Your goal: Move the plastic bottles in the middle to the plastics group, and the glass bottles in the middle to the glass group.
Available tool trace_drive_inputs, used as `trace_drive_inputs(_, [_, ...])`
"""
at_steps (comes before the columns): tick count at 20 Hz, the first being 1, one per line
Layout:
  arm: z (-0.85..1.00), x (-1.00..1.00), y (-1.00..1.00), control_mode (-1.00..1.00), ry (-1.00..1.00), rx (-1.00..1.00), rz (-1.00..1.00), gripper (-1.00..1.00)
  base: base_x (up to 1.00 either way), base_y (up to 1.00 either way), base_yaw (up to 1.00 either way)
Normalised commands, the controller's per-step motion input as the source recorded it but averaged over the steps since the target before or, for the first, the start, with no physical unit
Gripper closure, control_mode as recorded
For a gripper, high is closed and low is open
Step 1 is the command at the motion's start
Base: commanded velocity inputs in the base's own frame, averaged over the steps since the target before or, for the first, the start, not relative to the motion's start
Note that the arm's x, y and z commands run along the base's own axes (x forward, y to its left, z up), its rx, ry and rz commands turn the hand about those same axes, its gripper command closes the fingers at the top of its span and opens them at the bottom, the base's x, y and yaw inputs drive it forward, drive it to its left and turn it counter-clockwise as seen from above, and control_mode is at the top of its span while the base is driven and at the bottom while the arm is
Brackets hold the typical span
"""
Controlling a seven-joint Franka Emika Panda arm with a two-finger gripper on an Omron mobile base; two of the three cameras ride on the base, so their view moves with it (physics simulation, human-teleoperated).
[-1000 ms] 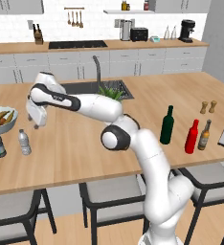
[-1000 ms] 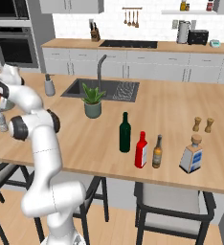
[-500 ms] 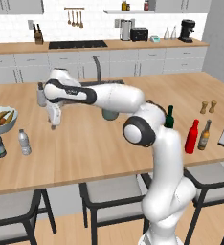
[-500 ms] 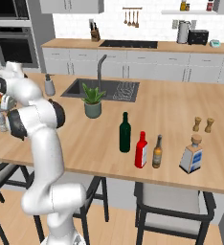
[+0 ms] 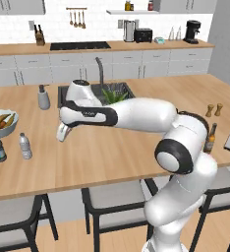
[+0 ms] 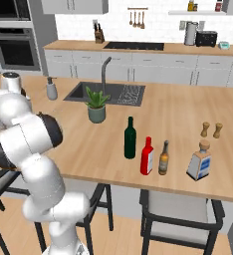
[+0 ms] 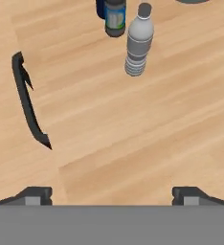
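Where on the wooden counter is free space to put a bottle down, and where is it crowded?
Bare wood lies between the small clear water bottle and the open gripper, and between the potted plant and the green wine bottle. It is crowded where the red bottle and brown bottle stand close together.

A rendered home kitchen: a long wooden table (image 5: 117, 152) with a built-in sink (image 6: 108, 93) and tall faucet (image 6: 104, 69), stools (image 5: 112, 197) tucked beneath. Behind runs a counter with grey cabinets (image 6: 153, 74), a cooktop (image 5: 80, 46), knife block (image 5: 38, 35), toaster (image 5: 143, 35), coffee maker (image 5: 191, 31), hanging utensils (image 5: 75, 17) and a wall oven (image 6: 16, 47).
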Motion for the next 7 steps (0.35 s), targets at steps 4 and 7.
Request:
trace_drive_inputs(4, [1.00, -0.45, -0.27, -1.00, 0.01, -0.06, -0.51, -1.00, 0.00, 0.00, 0.00])
trace_drive_inputs(7, [0.86, -0.62, -0.36, -1.00, -0.02, -0.02, -0.51, -1.00, 0.00, 0.00, 0.00])
